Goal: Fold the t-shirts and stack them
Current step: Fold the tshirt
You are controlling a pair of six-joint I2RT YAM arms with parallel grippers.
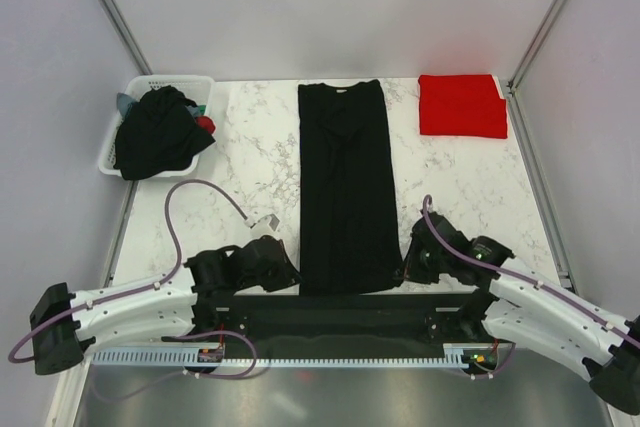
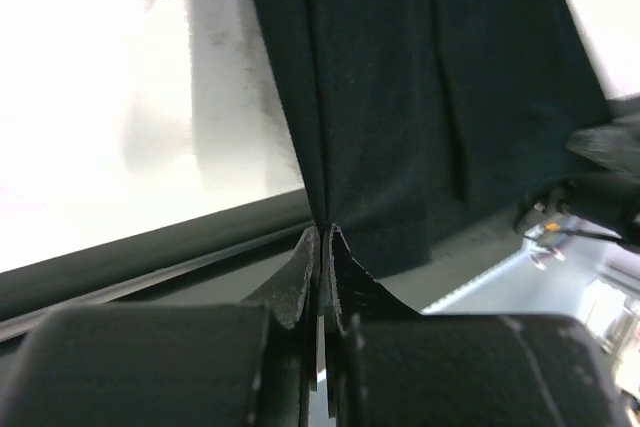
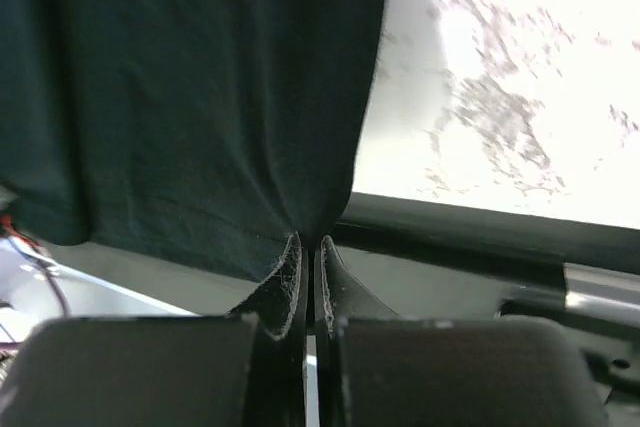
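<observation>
White basket [image 1: 172, 80] and red t-shirt [image 1: 461, 105] flank black t-shirt [image 1: 346, 187].

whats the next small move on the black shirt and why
Probably lift both near corners and carry them toward the far end: the left gripper and right gripper each pinch a near corner of the black t-shirt, lying in a long strip.
</observation>
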